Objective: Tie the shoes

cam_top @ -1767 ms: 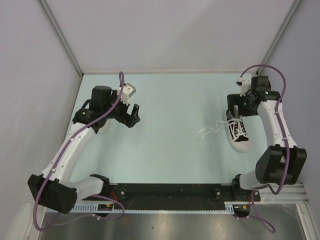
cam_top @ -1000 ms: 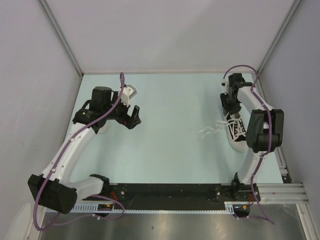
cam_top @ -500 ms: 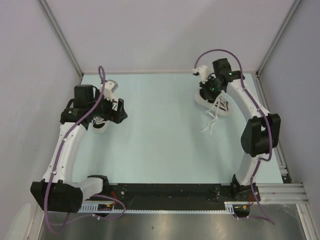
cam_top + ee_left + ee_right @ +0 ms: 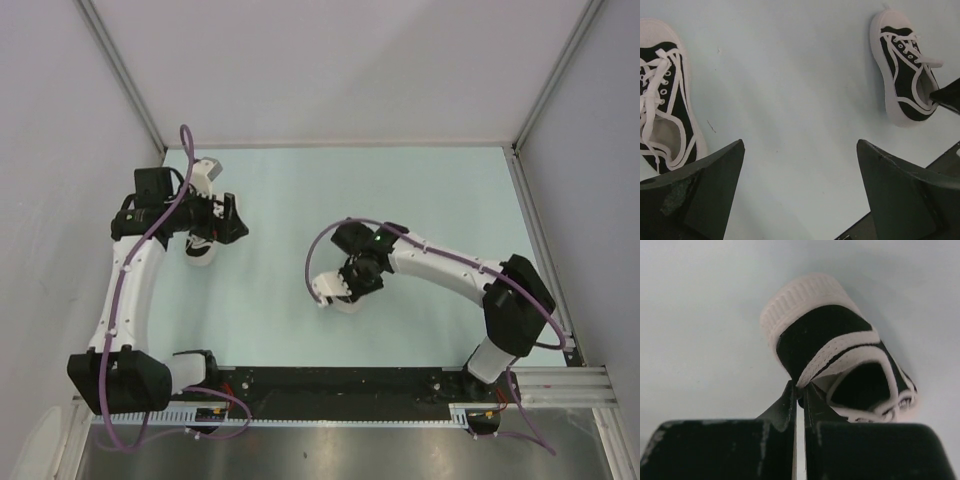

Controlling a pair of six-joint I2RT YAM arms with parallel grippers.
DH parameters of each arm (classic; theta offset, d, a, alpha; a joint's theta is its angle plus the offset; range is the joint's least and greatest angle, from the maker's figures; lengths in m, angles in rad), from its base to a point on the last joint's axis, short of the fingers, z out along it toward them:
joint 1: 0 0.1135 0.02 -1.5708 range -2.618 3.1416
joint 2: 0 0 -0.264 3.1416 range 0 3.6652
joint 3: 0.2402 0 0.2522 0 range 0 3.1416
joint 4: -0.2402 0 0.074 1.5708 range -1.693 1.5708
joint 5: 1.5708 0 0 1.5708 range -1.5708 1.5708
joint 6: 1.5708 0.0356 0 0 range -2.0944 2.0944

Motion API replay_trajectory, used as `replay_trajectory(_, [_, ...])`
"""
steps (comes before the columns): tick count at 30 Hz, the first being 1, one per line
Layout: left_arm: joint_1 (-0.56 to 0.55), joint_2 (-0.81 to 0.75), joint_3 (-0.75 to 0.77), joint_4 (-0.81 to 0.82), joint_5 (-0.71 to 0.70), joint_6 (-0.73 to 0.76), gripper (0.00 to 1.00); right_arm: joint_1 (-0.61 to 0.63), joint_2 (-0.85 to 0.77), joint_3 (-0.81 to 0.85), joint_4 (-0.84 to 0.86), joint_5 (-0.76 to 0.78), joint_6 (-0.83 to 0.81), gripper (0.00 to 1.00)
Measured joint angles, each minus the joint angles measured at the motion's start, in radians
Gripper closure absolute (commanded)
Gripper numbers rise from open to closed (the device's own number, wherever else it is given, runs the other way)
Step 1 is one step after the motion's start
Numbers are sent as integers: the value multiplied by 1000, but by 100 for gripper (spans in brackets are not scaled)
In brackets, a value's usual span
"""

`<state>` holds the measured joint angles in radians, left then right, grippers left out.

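Two black sneakers with white soles on pale green table (image 4: 420,190). Two grippers. Right gripper (image 4: 800,392): fingers pinched together on heel rim of first shoe (image 4: 825,335), near table centre. Left gripper (image 4: 800,147): fingers spread wide, holding nothing, above second shoe (image 4: 662,95), table's left side.

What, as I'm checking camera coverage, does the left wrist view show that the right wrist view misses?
Left wrist only: the second shoe, its laces loose, and the open left tool. Right wrist only: the right tool shut on the gripped shoe at its heel collar, seen close up. Both: that gripped shoe and the pale table.
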<state>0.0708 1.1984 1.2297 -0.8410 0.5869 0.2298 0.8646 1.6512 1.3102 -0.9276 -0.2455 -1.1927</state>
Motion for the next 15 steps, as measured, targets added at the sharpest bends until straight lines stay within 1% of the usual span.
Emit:
replay_trajectory(5, [0,8,-24,-1,36,6,0,87,-30,-153,6,69,-127,100])
replay_trajectory(10, [1,23,-42,2,75,5,1,151,-154,-220,15,108,-254,100])
replay_trajectory(13, [1,29,-48,10,92,0,0,178,-213,-259,41,126,-337,100])
replay_trajectory(15, [1,33,-52,16,102,-3,0,193,-254,-314,71,138,-410,100])
